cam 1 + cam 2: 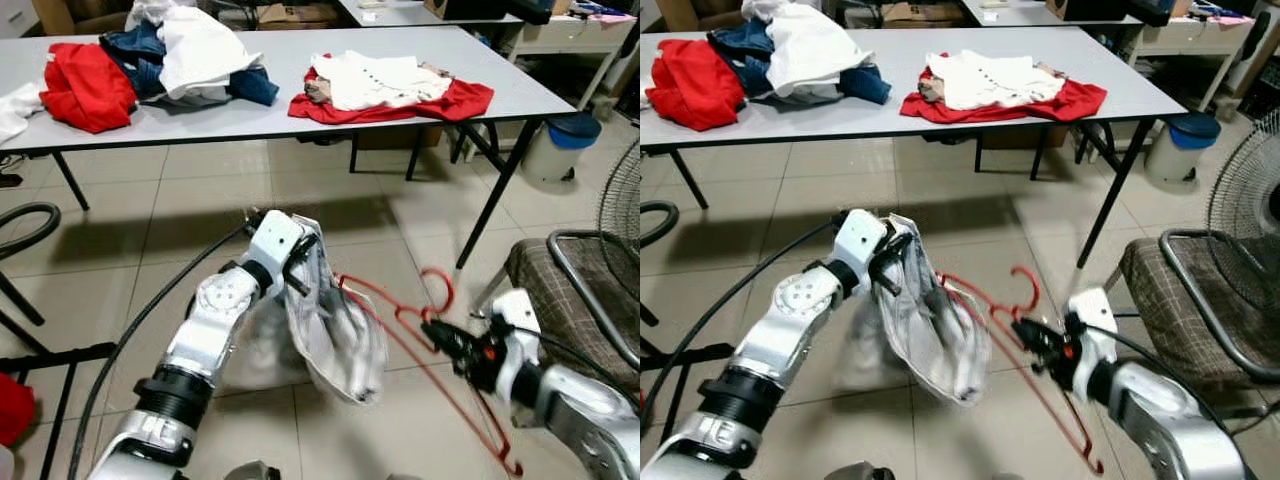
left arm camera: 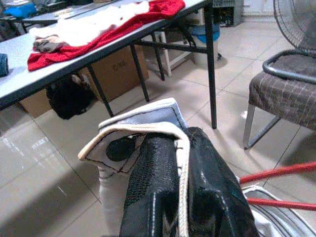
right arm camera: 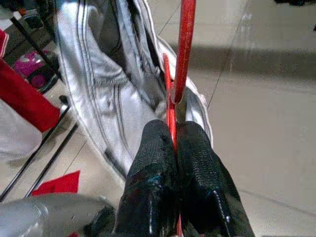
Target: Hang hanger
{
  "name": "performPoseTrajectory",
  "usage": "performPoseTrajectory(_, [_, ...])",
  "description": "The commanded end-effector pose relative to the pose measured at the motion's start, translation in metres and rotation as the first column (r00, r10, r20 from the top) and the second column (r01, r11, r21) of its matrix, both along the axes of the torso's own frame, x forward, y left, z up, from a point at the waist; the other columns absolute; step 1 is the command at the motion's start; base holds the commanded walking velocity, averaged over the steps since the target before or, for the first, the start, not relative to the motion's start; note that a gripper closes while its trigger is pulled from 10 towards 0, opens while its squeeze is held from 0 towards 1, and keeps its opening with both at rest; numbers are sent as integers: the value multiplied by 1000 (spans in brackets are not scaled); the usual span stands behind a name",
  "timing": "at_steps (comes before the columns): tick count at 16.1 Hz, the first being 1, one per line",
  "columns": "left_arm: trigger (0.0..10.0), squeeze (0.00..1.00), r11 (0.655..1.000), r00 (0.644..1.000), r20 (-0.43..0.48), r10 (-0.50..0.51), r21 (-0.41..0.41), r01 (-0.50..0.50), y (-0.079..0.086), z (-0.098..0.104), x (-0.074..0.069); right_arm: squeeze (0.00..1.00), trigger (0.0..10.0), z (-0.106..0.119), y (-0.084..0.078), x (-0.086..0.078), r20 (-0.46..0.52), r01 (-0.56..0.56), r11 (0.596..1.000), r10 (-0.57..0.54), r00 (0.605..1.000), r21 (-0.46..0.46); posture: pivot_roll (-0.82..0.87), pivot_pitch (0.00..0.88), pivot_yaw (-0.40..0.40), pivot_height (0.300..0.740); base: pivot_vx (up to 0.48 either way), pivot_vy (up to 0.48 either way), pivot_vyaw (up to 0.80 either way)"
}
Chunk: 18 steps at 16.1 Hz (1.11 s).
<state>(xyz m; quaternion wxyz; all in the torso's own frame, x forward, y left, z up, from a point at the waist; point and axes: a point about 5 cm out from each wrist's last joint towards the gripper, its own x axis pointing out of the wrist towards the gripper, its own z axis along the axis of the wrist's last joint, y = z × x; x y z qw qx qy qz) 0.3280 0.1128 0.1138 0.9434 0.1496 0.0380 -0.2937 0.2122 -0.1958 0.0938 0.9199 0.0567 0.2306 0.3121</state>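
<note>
A long grey table (image 1: 300,110) stands across the tiled floor (image 1: 130,290) ahead of the robot. On it lie a pile of clothes (image 1: 150,60) in red, blue and white to the robot's left, and a white garment on a red one (image 1: 390,88) further to the right. A chair (image 1: 580,290) with a checked seat and a metal tube frame stands at the robot's right, with a fan (image 1: 620,200) behind it and a white bin with a blue lid (image 1: 562,148) near the table leg.

Low in front of the robot, between the two arms, hangs a silver-grey garment (image 1: 335,335) with dark piping. The left gripper (image 1: 298,262) is clamped shut on the garment's upper edge; in the left wrist view the pale hem runs pinched between the two black fingers (image 2: 163,197).

The red hanger (image 1: 420,330) lies just to the right of that, tilted, with one end tucked into the garment and its hook (image 1: 438,288) curling up above the right gripper. The right gripper (image 1: 440,335) is closed on the hanger's thin red wire just below the hook; the right wrist view shows the wire (image 3: 173,118) squeezed between the fingertips (image 3: 153,143), with the rest of the hanger running away toward the garment. The hanger's lower bar slants down toward the floor beside the right arm.
</note>
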Motion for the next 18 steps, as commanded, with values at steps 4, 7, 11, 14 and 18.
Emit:
performPoseTrajectory(4, [0, 0, 996, 986, 149, -79, -38, 86, -11, 37, 6, 0, 10000, 0, -7, 7, -22, 36, 999, -36, 999, -13, -165, 67, 2, 740, 0, 0, 0])
performPoseTrajectory(7, [0, 0, 996, 984, 159, -87, -2, 88, -8, 39, 9, 0, 10000, 4, -8, 5, -27, 17, 1000, -17, 999, -6, -165, 68, 2, 740, 0, 0, 0])
performPoseTrajectory(11, [0, 0, 965, 942, 242, -231, -64, 253, -23, 62, -4, 0, 10000, -17, -21, 18, -105, 160, 987, -159, 982, 1, -166, 68, 10, 740, 0, 0, 0])
performPoseTrajectory(14, [0, 0, 955, 922, 283, -265, -52, 291, -28, 73, -10, 0, 10000, -37, -37, 33, -174, 353, 935, -343, 923, 29, -157, 66, 4, 740, 0, 0, 0])
performPoseTrajectory(18, [0, 0, 948, 915, 276, -295, -35, 316, -24, 71, -21, 0, 10000, -16, -64, 55, -88, 534, 810, -530, 844, 243, -156, 66, 9, 740, 0, 0, 0])
